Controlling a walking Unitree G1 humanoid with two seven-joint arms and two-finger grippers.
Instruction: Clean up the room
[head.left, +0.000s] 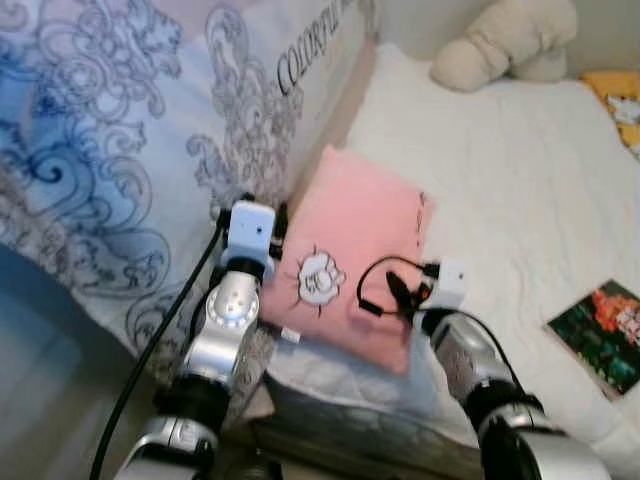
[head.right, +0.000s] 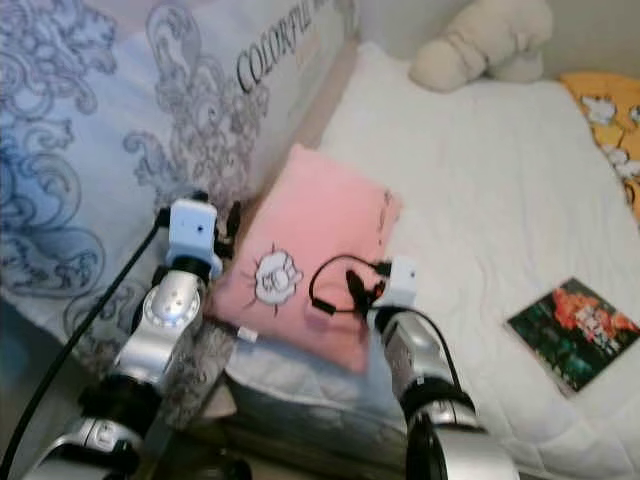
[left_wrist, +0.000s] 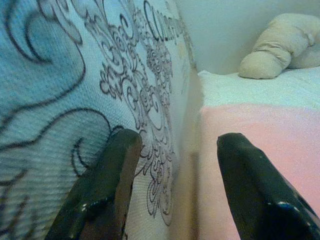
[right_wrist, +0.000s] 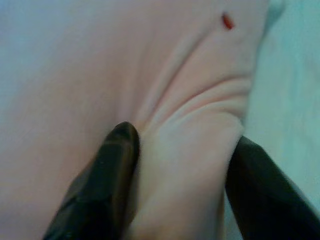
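Bed: a white quilted mattress (head.left: 500, 170) runs from the middle of the frame to the upper right.

Pink pillow: the pink pillow (head.left: 355, 235) lies at the centre of the frame on the near edge of the bed, with a small white cartoon print (head.left: 318, 277) on its lower part. Its left edge sits against the big patterned pillow.

Patterned pillow: a large pale blue and white pillow (head.left: 120, 130) with dark swirls and the lettering "COLORFUL" fills the upper left, standing higher than the pink one.

Right gripper: the right gripper (right_wrist: 175, 172) is at the lower right edge of the pink pillow. Its jaws are partly closed on a bunched fold of the pink cloth, one finger pressed into the top face and the other at the pillow's side edge next to the white sheet.

Left gripper: the left gripper (left_wrist: 175, 190) is at the left edge of the pink pillow, where it meets the patterned pillow. Its jaws stand wide apart and hold nothing; one finger is against the patterned cloth, the other over the pink.

Plush toy: a cream plush toy (head.left: 505, 42) rests at the top of the frame, at the far end of the bed.

Book: a book (head.left: 600, 335) with a dark green and red cover lies flat on the mattress at the right edge, well apart from the pink pillow.

Yellow cloth: a yellow printed cloth (head.left: 620, 105) shows at the upper right corner.
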